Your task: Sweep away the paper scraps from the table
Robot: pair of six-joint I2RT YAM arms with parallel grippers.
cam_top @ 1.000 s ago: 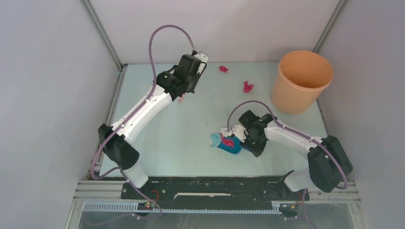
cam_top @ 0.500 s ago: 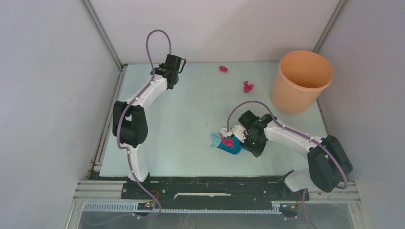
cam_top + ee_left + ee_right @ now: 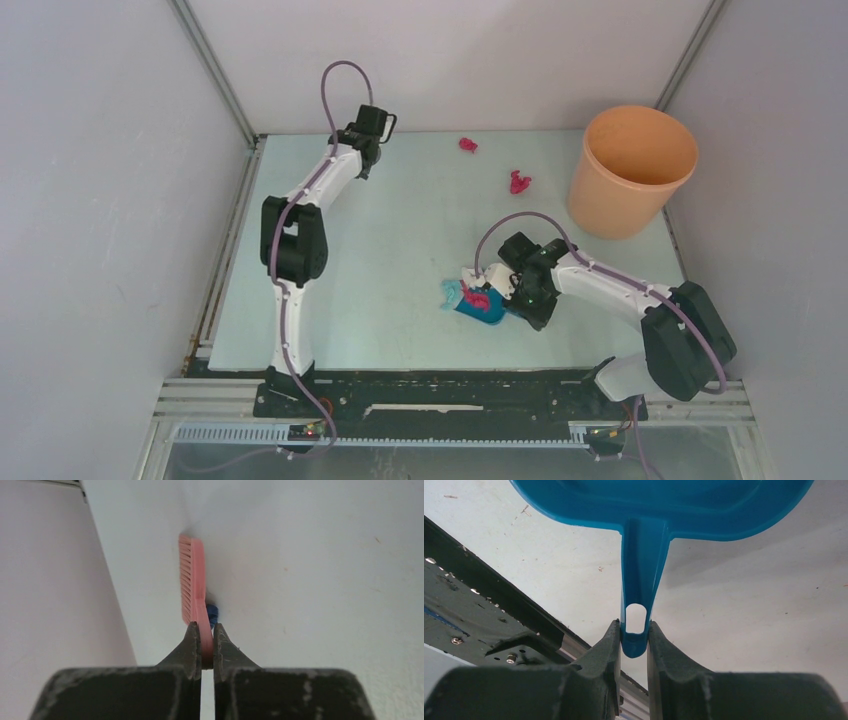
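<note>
A: Checking the left jaws first?
B: Closed tight on the handle of a pink brush (image 3: 193, 575), up in the far left corner of the tabletop (image 3: 400, 240), just short of the back edge. Held on edge in the wrist view, with the bristles turned toward the nearby wall (image 3: 50, 590).
A: Anything beside that brush?
B: Yes, a small dark blue scrap (image 3: 212, 615), touching the brush on its smooth side, right above the jaws. Hidden from above by the left arm (image 3: 300, 225).
A: And the right jaws?
B: Clamped on the very end of the blue dustpan (image 3: 659, 510) handle, either side of the hanging hole. Parked a little right of the tabletop's middle and toward the front edge, with the pan's mouth toward the left edge.
A: Holding any paper?
B: A pink scrap (image 3: 480, 298) inside the pan, plus a teal scrap (image 3: 451, 291) at its mouth. Cannot tell whether on the lip or just off it.
A: Other scraps lying about?
B: A first loose pink scrap (image 3: 467, 144) close to the back edge, about mid-width. A second loose pink scrap (image 3: 519, 182) a bit nearer and further right, near the orange bucket (image 3: 632, 170) but not touching it.
A: Bucket where?
B: Standing upright in the far right corner.
</note>
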